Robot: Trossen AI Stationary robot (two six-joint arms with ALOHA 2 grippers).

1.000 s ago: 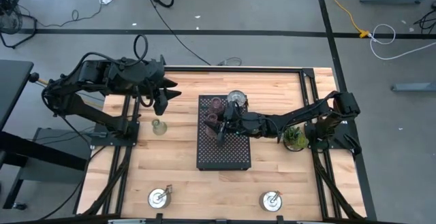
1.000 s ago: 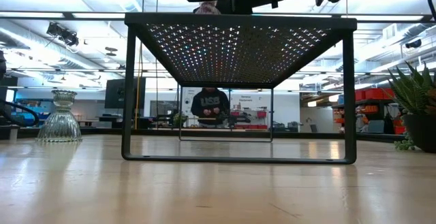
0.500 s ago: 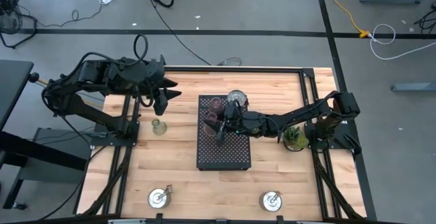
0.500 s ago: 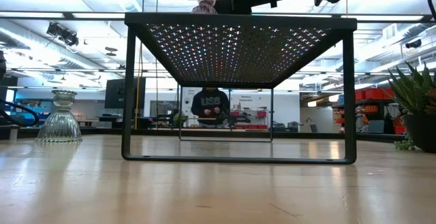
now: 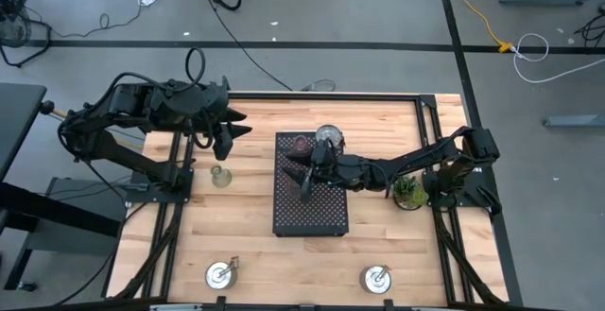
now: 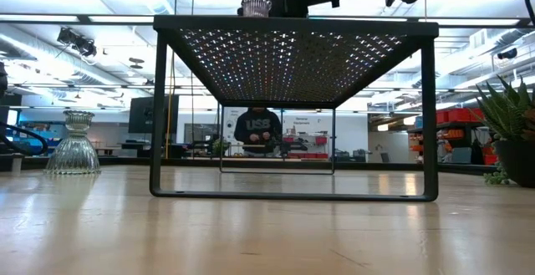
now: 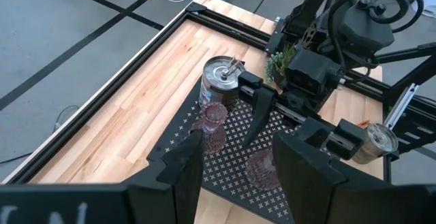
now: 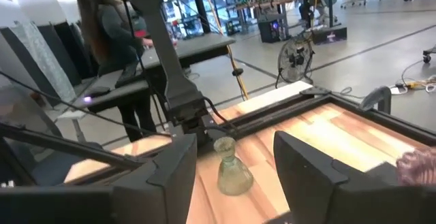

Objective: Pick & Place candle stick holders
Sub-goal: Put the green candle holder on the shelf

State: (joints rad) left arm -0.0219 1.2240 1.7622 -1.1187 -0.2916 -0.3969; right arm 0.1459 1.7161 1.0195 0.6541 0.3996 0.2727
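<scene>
A black perforated tray [image 5: 312,212] stands mid-table. On it stand a silver holder [image 5: 328,138], a pink glass holder [image 5: 301,144] and a reddish glass holder [image 7: 262,171], each on its base. My right gripper [image 5: 304,171] hovers open and empty over the tray's far left part, beside the reddish holder; its wrist view looks out level toward the table's left. A green glass holder [image 5: 221,175] stands on the wood left of the tray. Two silver holders [image 5: 220,273] [image 5: 376,278] stand near the front edge. My left gripper [image 5: 227,133] waits open at the far left.
A small potted plant [image 5: 408,193] stands right of the tray, under my right arm. The tray is raised on legs [image 6: 159,112]. Bare wood lies between the tray and the two front silver holders. A person [image 6: 257,131] stands in the room beyond the table.
My right gripper has stayed nearly in place above the tray. In the low view the glass holder on the tray's top now shows clear of the arm.
</scene>
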